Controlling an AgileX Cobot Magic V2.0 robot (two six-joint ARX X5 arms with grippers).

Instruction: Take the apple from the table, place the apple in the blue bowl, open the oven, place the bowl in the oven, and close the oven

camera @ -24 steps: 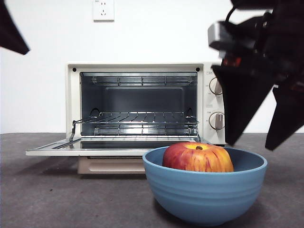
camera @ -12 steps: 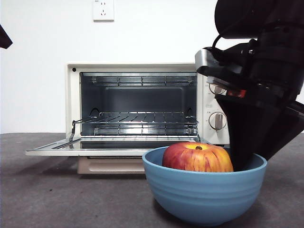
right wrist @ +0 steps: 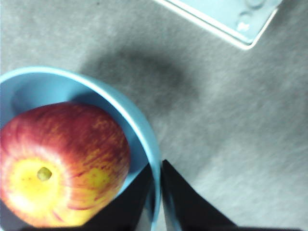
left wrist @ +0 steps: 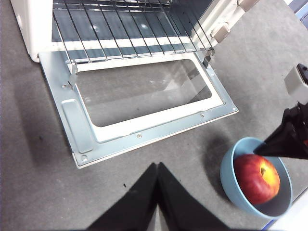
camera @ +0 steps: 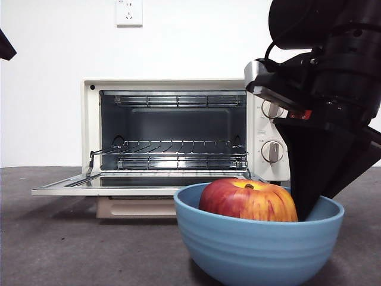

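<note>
The apple (camera: 248, 200) sits inside the blue bowl (camera: 258, 249), which is near the bench's (camera: 71, 244) front edge, before the oven (camera: 178, 140) whose door (camera: 140, 183) lies folded down. The right end effector (right wrist: 157, 192) pinches the bowl's rim, one jaw inside, one outside. The left end effector (left wrist: 157, 179) hangs clenched and empty above the bench before the door.

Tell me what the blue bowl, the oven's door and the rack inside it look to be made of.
Blue bowl: matte, with ridged sides and no glare, likely plastic or unglazed ceramic; the right tool pinches its rim.
Oven door: a clear pane, probably glass, in a pale bare-metal frame with rivets.
Rack: thin shiny wire, apparently chromed steel.
</note>
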